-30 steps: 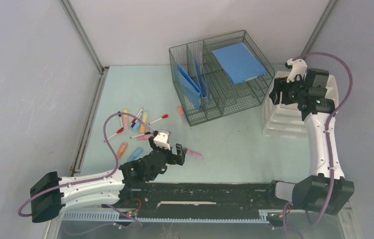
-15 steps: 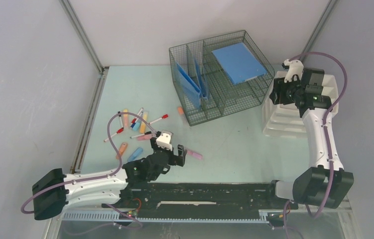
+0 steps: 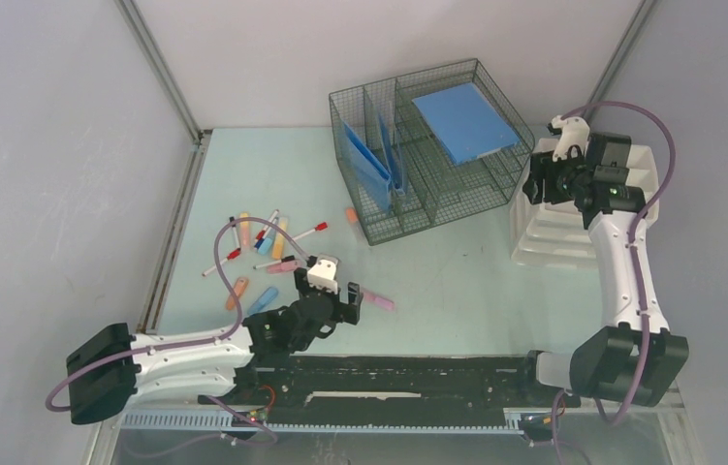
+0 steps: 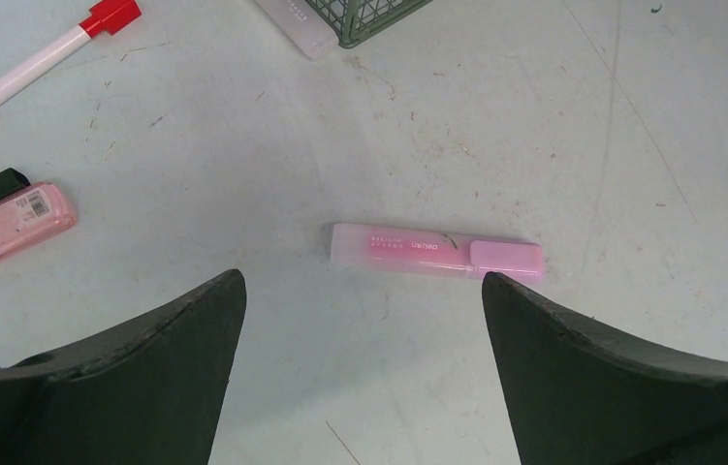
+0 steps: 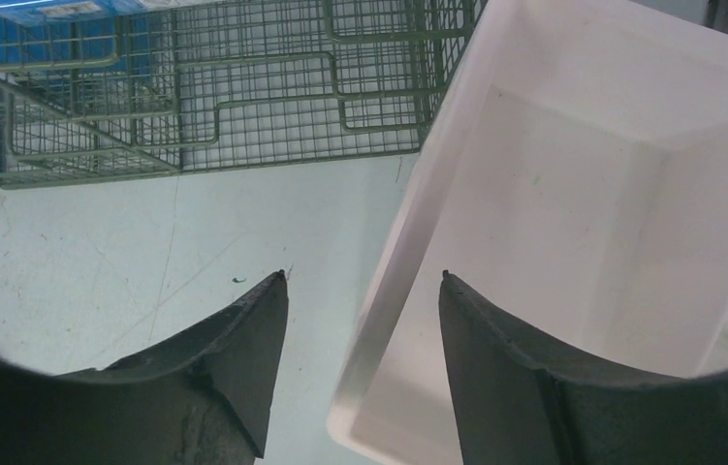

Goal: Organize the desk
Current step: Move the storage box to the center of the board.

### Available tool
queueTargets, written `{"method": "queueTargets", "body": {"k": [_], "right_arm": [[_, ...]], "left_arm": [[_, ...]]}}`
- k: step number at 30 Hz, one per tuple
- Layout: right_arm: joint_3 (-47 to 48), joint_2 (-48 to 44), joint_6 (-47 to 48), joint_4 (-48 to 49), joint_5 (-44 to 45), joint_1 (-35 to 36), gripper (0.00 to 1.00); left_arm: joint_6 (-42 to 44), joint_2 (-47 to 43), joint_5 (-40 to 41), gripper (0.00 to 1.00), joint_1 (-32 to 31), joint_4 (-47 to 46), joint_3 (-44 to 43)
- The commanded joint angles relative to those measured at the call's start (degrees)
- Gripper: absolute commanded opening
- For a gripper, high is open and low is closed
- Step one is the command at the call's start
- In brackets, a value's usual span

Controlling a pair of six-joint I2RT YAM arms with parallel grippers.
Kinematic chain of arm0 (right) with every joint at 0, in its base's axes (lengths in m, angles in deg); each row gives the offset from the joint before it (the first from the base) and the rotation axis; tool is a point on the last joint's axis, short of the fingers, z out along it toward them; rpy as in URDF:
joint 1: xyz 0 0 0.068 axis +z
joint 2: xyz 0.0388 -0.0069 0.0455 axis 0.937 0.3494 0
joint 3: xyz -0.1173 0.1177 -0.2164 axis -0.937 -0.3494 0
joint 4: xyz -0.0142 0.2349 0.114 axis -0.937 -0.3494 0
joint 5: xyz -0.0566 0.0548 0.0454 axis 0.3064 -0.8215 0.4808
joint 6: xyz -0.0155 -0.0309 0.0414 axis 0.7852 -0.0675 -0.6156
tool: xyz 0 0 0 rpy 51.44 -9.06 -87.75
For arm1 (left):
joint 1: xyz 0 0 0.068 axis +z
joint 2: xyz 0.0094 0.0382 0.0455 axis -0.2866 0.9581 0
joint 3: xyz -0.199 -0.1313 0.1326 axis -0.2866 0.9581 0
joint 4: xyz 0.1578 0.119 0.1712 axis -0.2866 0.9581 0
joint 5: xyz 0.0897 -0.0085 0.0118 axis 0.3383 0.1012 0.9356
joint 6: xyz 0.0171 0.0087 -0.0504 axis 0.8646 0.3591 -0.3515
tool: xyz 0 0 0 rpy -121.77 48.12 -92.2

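Observation:
The pale mint desk carries a scatter of markers and highlighters at the left. A pink highlighter lies flat, alone, just beyond my left gripper. That gripper is wide open and hovers low over the bare surface; in the top view the left gripper sits just left of the pink highlighter. My right gripper is open and straddles the left rim of a white tray without touching it. Seen from above, the right gripper is at the tray's far left corner.
A green wire basket with dividers stands at the back centre, holding blue folders. Its corner shows in the left wrist view, with a red-capped marker and another pink highlighter at the left. Grey walls close in on both sides.
My left arm has come down a little, keeping its open gripper close to the lone pink highlighter. My right gripper shifted slightly left over the tray rim.

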Motion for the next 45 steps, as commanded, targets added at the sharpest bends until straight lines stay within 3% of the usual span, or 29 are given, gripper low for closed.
{"method": "queueTargets", "body": {"k": [1, 8, 13, 19, 29, 33, 38, 45], "right_arm": [[1.0, -5.5, 2.1, -0.5, -2.6, -0.6, 0.69], [-1.6, -14.0, 3.4, -3.1, -6.5, -3.5, 0.74], [-5.1, -20.3, 2.4, -5.4, -16.9, -9.4, 0.74], [-10.2, -25.6, 1.3, -7.2, -31.3, -21.4, 0.74], [-20.8, -27.9, -2.0, -4.1, -47.6, -40.6, 0.75], [-26.4, -28.2, -4.5, 1.4, -51.9, -46.7, 0.76], [-35.9, -25.8, -18.6, 20.2, -58.7, -56.2, 0.74], [-43.9, -20.1, -26.1, 33.9, -57.3, -57.2, 0.74]], "left_arm": [[-0.2, -2.0, 1.1, 0.99, 0.3, 0.6, -2.4], [-4.5, -8.4, -5.2, 0.99, 0.3, -1.7, 1.0], [-6.7, -12.1, -7.8, 0.99, 0.3, -3.5, 3.2], [-7.5, -13.7, -9.1, 1.0, 0.3, -4.9, 4.0], [-8.8, -13.3, -10.6, 1.0, 0.3, -6.8, 5.1], [-9.0, -13.8, -10.8, 1.0, 0.3, -6.0, 4.7], [-10.1, -13.9, -11.3, 1.0, 0.3, -6.4, 4.6], [-11.2, -12.6, -11.8, 1.0, 0.3, -7.4, 4.4]]}}
